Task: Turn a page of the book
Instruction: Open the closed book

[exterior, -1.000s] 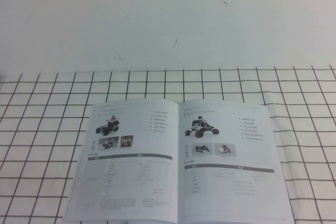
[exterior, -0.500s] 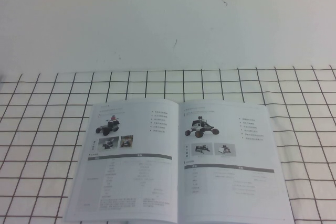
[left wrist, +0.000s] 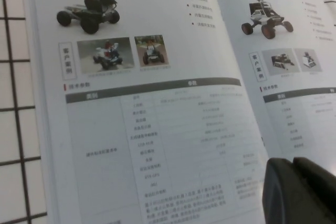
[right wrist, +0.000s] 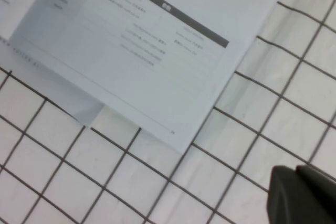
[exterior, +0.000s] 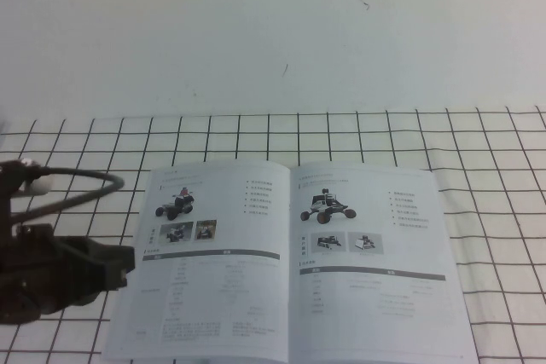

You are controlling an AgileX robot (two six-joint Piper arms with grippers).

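**A:** At the left side of the bench [exterior: 51, 138], what is new?

**B:** The left tool [exterior: 119, 263] has come into the high view. Half a second ago no arm was visible there. Now it hovers just beside the left edge of the book [exterior: 290, 210]. It is pressed together.

**A:** And the book itself?

**B:** It lies open and flat in the middle of the bench, toward the near side, unchanged. The page [exterior: 209, 279] on its left half is closest to that tool. I judge that the approach has begun, but nothing is lifted yet.

**A:** And further right?

**B:** The right tool [right wrist: 307, 195] hangs above the bench, near the book's near right corner. It is pressed together too.
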